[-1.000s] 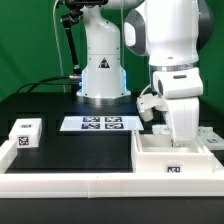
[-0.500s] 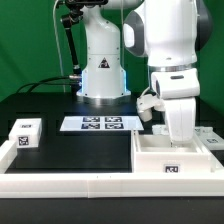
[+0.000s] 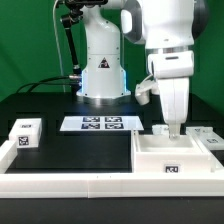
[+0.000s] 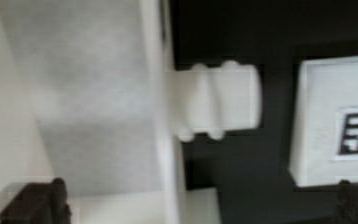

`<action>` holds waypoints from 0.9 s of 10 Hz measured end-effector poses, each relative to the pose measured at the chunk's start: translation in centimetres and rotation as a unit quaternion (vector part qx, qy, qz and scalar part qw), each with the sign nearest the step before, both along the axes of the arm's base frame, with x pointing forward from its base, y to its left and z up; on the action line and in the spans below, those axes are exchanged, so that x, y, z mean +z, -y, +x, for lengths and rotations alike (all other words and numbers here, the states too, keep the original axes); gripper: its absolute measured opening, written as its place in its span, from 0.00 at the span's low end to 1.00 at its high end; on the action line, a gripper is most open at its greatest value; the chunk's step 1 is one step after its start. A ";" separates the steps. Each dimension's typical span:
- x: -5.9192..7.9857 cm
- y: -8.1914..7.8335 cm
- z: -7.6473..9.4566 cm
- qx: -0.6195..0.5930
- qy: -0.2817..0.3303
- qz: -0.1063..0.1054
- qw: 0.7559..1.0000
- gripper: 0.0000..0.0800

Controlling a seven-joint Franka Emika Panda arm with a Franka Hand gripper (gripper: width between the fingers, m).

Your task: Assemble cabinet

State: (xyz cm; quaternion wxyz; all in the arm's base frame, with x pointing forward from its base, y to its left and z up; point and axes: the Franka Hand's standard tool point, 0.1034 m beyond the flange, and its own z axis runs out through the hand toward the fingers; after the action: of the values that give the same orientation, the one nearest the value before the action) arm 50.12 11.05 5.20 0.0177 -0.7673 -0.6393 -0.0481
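Claw [image 3: 172, 126] spread wide over cabinet tray [image 3: 148, 162], marker board [image 3: 100, 124] beside, small box [image 3: 25, 133] apart

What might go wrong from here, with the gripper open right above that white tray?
1. The open gripper hangs close over the cabinet tray; moving sideways before lifting might nudge the tray.
2. The wrist view shows a knob sticking out close beside a tagged block; a finger coming down there might clip either one.
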 end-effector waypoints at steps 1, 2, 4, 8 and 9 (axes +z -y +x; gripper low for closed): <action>0.8 -0.1 -1.1 -0.004 0.004 -0.002 1.000 0.99; 1.3 -0.4 -2.0 -0.017 0.010 -0.001 1.000 0.99; 1.1 -0.3 -2.1 -0.017 0.007 -0.001 1.000 1.00; 0.8 0.3 -3.0 0.065 0.047 0.006 0.997 1.00; 0.7 -0.7 -3.6 0.086 0.051 0.009 0.995 1.00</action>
State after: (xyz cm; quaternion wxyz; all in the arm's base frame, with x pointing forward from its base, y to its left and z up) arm 46.48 11.72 5.86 -0.0038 -0.7058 -0.7025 -0.0908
